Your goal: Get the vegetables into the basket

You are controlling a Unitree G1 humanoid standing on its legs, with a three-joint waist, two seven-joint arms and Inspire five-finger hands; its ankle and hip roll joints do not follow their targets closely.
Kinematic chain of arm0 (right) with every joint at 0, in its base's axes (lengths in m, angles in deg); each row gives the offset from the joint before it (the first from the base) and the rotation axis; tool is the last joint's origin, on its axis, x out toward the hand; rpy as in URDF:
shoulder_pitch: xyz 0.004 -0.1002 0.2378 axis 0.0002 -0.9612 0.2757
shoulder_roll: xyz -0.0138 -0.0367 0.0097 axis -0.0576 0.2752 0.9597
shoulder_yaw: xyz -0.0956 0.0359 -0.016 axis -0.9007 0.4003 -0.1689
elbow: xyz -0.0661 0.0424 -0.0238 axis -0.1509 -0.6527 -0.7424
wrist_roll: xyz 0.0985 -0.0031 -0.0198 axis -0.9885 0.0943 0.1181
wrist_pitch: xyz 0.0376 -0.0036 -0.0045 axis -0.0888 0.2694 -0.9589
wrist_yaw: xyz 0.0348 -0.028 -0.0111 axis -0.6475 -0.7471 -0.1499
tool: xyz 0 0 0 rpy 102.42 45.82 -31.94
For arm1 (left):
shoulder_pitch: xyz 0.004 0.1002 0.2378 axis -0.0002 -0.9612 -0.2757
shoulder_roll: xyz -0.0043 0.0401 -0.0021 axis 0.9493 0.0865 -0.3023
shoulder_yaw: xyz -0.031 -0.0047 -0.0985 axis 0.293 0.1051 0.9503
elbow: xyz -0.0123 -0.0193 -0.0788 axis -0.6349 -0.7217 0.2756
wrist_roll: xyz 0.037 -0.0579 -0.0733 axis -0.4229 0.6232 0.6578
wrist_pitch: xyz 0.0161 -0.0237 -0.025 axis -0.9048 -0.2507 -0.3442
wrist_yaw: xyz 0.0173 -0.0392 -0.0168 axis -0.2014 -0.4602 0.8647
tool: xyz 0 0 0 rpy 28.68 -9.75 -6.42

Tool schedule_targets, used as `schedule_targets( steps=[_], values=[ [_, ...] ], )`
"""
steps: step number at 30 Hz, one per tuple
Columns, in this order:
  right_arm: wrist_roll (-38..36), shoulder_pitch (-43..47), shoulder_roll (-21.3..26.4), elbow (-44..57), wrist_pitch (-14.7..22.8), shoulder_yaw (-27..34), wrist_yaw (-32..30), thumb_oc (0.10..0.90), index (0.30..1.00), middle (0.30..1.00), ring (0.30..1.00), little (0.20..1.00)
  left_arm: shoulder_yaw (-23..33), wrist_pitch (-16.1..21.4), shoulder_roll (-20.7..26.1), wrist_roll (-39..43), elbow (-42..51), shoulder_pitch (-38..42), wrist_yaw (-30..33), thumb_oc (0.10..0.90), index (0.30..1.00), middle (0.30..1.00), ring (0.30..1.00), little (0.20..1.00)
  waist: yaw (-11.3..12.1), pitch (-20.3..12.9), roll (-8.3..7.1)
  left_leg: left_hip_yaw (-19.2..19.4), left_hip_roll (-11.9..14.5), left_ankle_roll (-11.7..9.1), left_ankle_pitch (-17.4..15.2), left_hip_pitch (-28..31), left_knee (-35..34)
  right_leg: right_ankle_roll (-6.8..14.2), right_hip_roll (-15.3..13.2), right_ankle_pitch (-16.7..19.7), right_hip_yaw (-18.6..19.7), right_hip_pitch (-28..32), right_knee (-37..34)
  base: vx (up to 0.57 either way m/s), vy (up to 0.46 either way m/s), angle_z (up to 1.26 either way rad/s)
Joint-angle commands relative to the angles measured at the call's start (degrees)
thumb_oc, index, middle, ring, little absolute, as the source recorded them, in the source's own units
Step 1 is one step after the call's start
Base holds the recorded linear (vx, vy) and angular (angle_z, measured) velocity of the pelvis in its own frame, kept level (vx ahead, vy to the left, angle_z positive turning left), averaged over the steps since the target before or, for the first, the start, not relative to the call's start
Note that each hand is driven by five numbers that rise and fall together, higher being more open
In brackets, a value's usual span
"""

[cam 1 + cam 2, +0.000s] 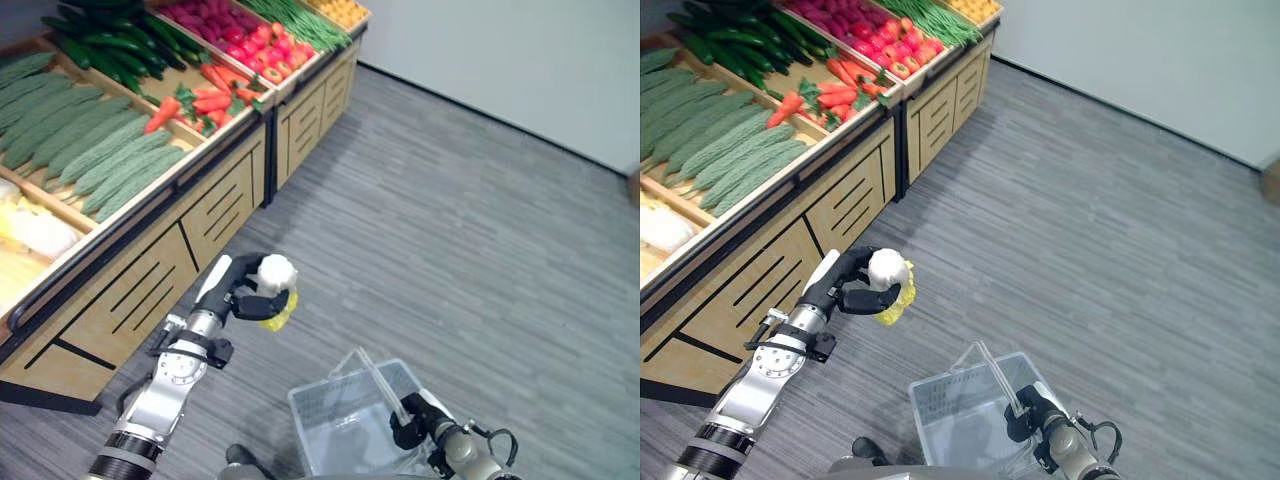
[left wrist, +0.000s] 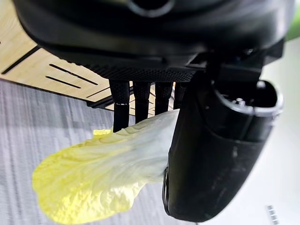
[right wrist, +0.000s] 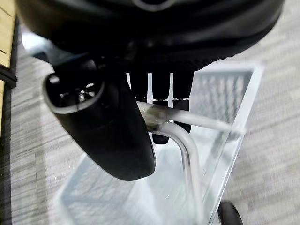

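My left hand [image 1: 243, 290] grips a napa cabbage [image 2: 93, 173], leaves visible wrist-side; my right hand [image 1: 1025, 412] clasps the basket handle [image 3: 180, 136].

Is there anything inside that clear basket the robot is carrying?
Nothing visible: through the clear basket only grey floor shows, though its near end is cut off. The right hand grips its handle; the cabbage sits in the left hand, off to the side.
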Motion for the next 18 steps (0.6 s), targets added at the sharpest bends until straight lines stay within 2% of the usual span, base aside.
schedule_targets(
  steps=[1,7,9,10,11,18],
  values=[
    [0.3,7.8,3.1,4.6,3.8,5.2,-2.1,0.4,0.3,0.3,0.3,0.3,1.7,6.0,0.3,-1.3,11.3,5.2,2.1,0.4,0.3,0.3,0.3,0.3,1.0,-1.0,-0.73,-0.9,-2.7,-8.6,8.7,3.2,-13.7,3.8,-8.6,1.2,1.5,-3.7,5.0,-0.03,-0.111,-0.06],
    [0.6,5.6,3.7,5.7,3.7,6.2,-2.6,0.4,0.3,0.3,0.3,0.3,0.3,5.8,-0.4,-1.7,10.3,5.9,1.8,0.4,0.3,0.3,0.3,0.3,-1.4,0.3,2.9,-1.5,0.8,-11.9,14.5,3.5,-15.1,0.7,-5.4,-6.9,2.6,-4.5,4.8,-0.05,-0.087,0.13],
    [0.8,5.2,4.0,6.3,3.6,6.4,-2.9,0.4,0.3,0.3,0.3,0.3,0.1,5.7,-0.5,-1.8,10.3,6.0,1.9,0.4,0.3,0.3,0.3,0.3,-1.8,0.7,3.55,-1.7,1.6,-12.8,16.0,3.6,-15.6,0.2,-4.7,-8.1,2.9,-4.8,5.2,-0.07,-0.098,0.09],
    [0.9,4.4,4.3,6.4,3.6,6.8,-3.1,0.4,0.3,0.3,0.3,0.3,-0.4,5.6,-0.6,-2.3,10.1,6.3,1.6,0.4,0.3,0.3,0.3,0.3,-2.5,1.4,4.63,-2.2,2.8,-14.2,18.8,3.7,-16.4,-0.6,-3.3,-10.4,3.4,-5.5,6.0,-0.09,-0.12,0.08],
    [1.0,3.8,4.6,6.4,3.6,7.2,-3.2,0.4,0.3,0.3,0.3,0.3,-0.6,5.3,-0.7,-2.7,10.1,6.5,1.5,0.4,0.3,0.3,0.3,0.3,-2.9,1.7,5.06,-2.1,3.5,-14.9,20.1,3.8,-17.1,-1.0,-2.6,-11.4,3.5,-5.7,6.2,-0.12,-0.142,0.08],
    [1.5,1.6,6.6,7.3,3.6,8.5,-4.2,0.4,0.3,0.3,0.3,0.3,-3.2,5.1,-2.5,-2.7,8.8,8.2,1.0,0.4,0.3,0.3,0.3,0.3,-4.9,3.3,7.14,-3.4,6.7,-17.3,24.6,4.0,-19.3,-2.6,1.1,-13.4,4.5,-7.2,7.5,-0.11,-0.125,-0.17]
  ],
)
